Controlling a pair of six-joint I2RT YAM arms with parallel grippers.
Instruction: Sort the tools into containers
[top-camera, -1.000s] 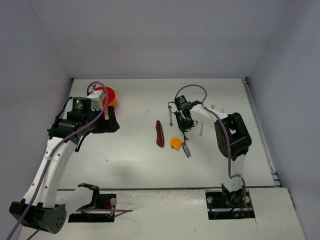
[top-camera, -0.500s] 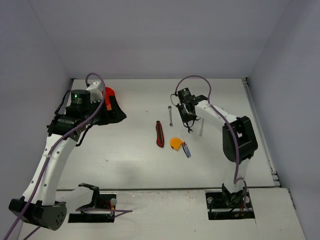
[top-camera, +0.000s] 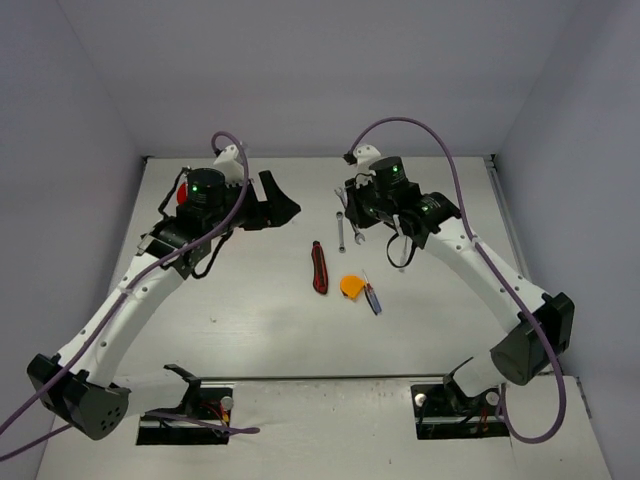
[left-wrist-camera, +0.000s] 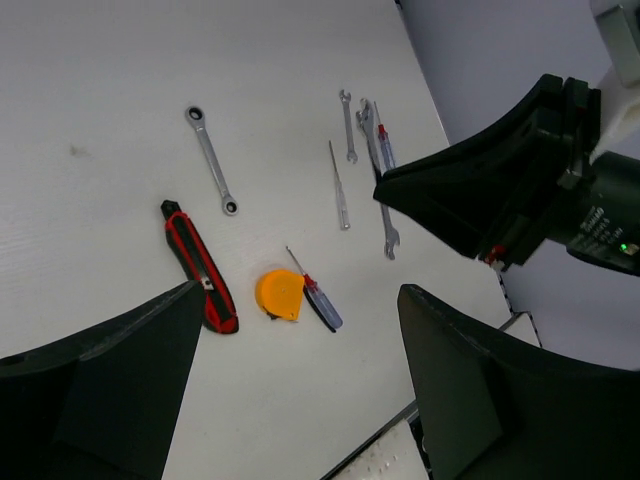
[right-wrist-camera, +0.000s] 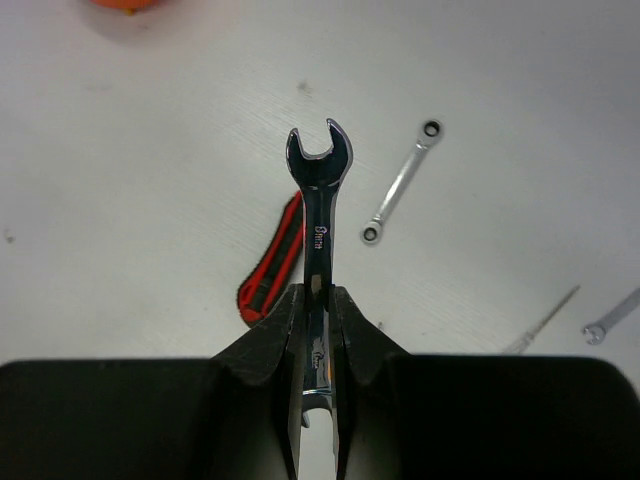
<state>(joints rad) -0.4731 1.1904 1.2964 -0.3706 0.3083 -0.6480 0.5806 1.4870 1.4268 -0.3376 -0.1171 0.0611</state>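
Silver wrench (right-wrist-camera: 318, 200) clamped in the right gripper (right-wrist-camera: 318, 292); left gripper (left-wrist-camera: 300, 295) gapes wide, empty.

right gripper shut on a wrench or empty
Shut: the right gripper pinches a silver wrench by its shank, open-end head sticking out past the fingers.

**Even, cool light; crisp tabletop, dark soft grippers**

In the top view, soft diffuse light fell from above on the white tabletop (top-camera: 260, 300). It read bright without blowing out, and only faint, blurred-edged shadows lay under the arms at lower left. The walls took a bluish-grey cast.

In the left wrist view the left gripper (left-wrist-camera: 300, 292) filled the lower corners with dark, out-of-focus fingers (left-wrist-camera: 100, 390), while the tabletop behind was crisp.

In the right wrist view the right gripper (right-wrist-camera: 318, 300) was near-black along the bottom, and the wrench (right-wrist-camera: 318, 220) carried bright glints.
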